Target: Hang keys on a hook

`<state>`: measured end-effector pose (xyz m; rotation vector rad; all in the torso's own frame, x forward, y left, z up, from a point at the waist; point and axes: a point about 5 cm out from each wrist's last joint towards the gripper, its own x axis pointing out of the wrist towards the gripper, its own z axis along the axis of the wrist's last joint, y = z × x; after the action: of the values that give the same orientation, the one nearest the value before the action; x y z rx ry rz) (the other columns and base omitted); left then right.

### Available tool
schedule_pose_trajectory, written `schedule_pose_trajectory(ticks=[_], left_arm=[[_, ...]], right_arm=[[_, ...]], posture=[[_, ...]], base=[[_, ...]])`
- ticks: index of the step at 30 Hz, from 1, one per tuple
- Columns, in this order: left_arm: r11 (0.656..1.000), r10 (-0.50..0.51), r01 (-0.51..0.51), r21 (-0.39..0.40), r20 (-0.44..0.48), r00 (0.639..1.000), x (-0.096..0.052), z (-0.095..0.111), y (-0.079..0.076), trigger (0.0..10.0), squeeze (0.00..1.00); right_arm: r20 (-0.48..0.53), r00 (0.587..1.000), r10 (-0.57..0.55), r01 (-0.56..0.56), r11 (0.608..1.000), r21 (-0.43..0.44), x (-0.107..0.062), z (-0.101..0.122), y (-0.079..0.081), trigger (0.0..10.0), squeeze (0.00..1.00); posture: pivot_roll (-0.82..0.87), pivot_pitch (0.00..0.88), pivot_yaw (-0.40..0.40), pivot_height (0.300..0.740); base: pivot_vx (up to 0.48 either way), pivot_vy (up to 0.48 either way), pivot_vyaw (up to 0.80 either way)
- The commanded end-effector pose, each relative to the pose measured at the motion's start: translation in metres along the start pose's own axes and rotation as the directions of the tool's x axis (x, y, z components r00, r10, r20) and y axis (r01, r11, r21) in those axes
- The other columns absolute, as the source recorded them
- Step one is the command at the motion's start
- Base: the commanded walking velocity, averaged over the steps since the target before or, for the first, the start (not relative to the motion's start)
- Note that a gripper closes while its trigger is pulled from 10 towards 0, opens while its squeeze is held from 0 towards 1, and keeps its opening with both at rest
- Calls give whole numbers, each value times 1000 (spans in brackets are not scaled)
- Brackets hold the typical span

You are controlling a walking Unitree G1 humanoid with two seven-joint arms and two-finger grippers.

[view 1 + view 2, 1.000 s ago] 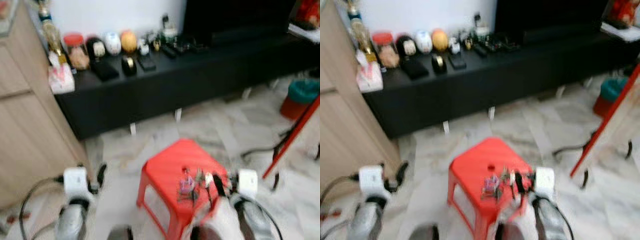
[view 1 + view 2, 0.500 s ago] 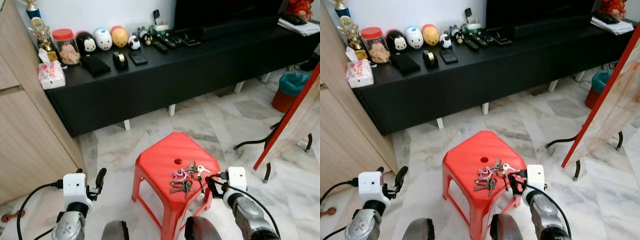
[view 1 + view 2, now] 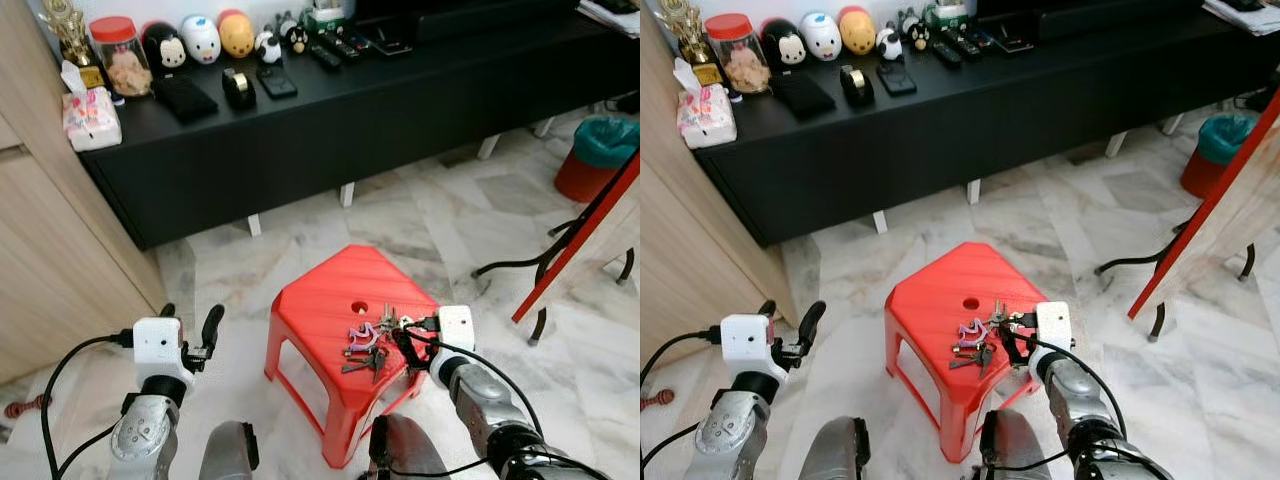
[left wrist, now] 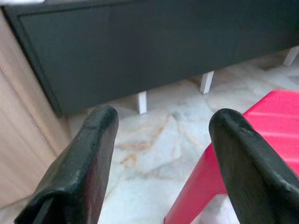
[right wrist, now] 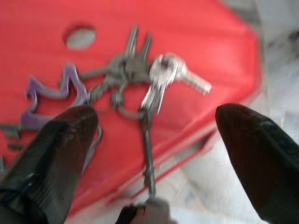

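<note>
currently at the pickup step: right gripper (image 5: pixel 149 135), fingers spread and empty, poised over the keys (image 5: pixel 140 74) on the red stool (image 3: pixel 320 310). next: descend, clamp the ring.

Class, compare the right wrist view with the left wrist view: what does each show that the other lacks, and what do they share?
Right wrist view alone: the bunch of keys with a purple charm, lying on the stool's top beside its round hole, framed by the open right hand. Left wrist view alone: the black cabinet on white feet, a wooden panel, and the open left hand. Both: the red stool and marble floor.
</note>
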<state>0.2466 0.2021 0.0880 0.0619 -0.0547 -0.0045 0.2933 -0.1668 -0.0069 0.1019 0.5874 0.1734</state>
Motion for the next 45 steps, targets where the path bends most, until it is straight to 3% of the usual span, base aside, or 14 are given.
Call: schedule_pose_trajectory(ticks=[1, 6, 17, 35, 45], left_arm=[[1000, -18, 19, 20, -1, 1000, -2, 4, -6, 10000, 0], [1000, -9, 9, 15, 18, 1000, -4, 11, -7, 10000, 0], [999, 29, -28, 33, -36, 999, -29, 8, -2, 10000, 0], [998, 16, -14, 61, -33, 999, -30, 13, -2, 10000, 0], [998, 6, -3, 67, -52, 999, -32, 15, -2, 10000, 0]], right_arm=[[-30, 999, 31, -30, 999, 26, 0, -5, 2, 10000, 0], [-50, 997, 67, -68, 998, -12, 2, -4, 9, 10000, 0], [-56, 996, 69, -70, 997, -13, 4, 0, 11, 10000, 0], [14, 999, 31, -32, 998, 48, 4, 7, 8, 10000, 0], [-4, 1000, 25, -25, 998, 52, 3, -2, 10, 10000, 0]], posture=[[116, 217, -89, 621], [134, 232, -111, 621], [167, 263, -118, 621], [177, 279, -104, 621], [183, 279, -96, 621]], base=[[0, 0, 0], [0, 0, 0], [0, 0, 0], [0, 0, 0], [0, 0, 0]])
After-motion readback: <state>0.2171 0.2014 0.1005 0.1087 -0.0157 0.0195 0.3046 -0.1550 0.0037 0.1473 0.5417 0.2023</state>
